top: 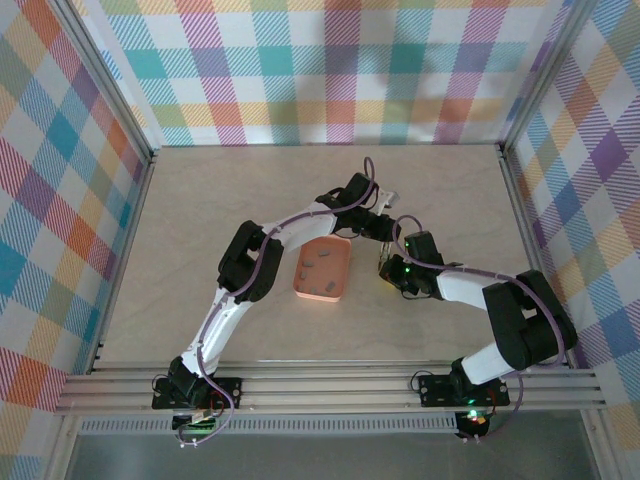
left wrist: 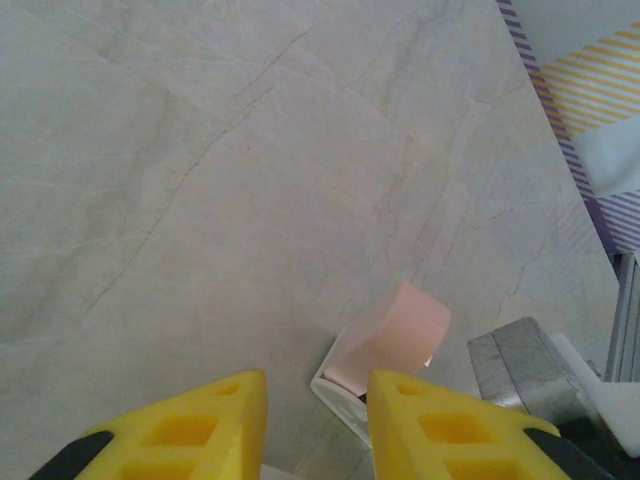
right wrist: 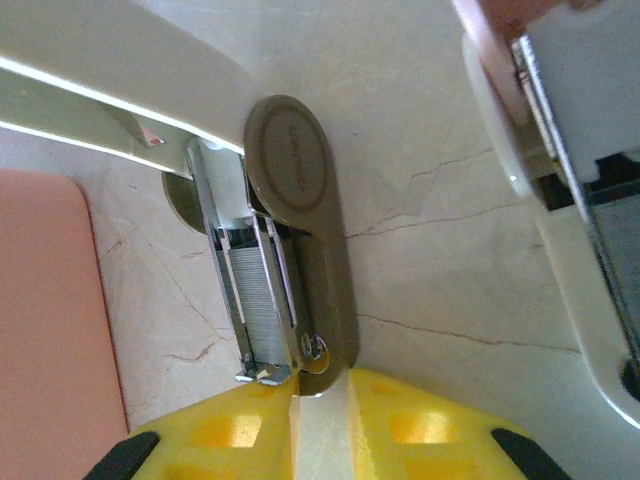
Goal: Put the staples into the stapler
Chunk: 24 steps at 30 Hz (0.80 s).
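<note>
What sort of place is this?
Probably a robot test booth: plaid walls on a metal frame, two arms bolted to a rail, and a small table with a tray.

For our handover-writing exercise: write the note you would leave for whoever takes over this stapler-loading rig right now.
Right gripper: fingers shut on the near end of the opened stapler, just right of the orange tray.
Left gripper: fingers apart around the stapler's pink lid; no firm grip visible.
Done: a strip of staples appears to lie in the metal magazine.
Spare strips lie in the tray.
Left: check that the strip is seated, close the lid, let go.
</note>
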Each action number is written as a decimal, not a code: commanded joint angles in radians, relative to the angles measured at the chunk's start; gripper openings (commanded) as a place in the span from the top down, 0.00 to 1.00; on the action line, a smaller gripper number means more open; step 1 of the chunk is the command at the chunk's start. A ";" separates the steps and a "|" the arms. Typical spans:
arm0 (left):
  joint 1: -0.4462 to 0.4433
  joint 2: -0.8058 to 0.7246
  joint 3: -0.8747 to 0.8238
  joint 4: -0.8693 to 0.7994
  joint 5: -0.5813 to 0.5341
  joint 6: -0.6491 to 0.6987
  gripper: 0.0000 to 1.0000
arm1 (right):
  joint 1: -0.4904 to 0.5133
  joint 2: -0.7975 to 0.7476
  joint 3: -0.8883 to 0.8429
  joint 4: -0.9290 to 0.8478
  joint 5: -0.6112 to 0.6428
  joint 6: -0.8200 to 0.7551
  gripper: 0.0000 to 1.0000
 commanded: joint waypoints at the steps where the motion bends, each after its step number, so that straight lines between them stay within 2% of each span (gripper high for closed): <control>1: -0.002 -0.030 -0.002 0.007 0.041 0.025 0.69 | 0.008 0.022 0.014 0.000 0.025 -0.023 0.80; 12: -0.003 -0.063 -0.054 -0.023 0.083 0.061 0.82 | 0.008 0.007 0.011 -0.008 0.048 -0.035 0.81; 19: -0.007 -0.088 -0.102 -0.055 0.078 0.089 0.84 | 0.009 -0.040 0.006 -0.027 0.048 -0.044 0.81; 24: -0.008 -0.118 -0.163 -0.051 0.070 0.095 0.84 | 0.008 -0.141 -0.003 -0.074 0.051 -0.056 0.80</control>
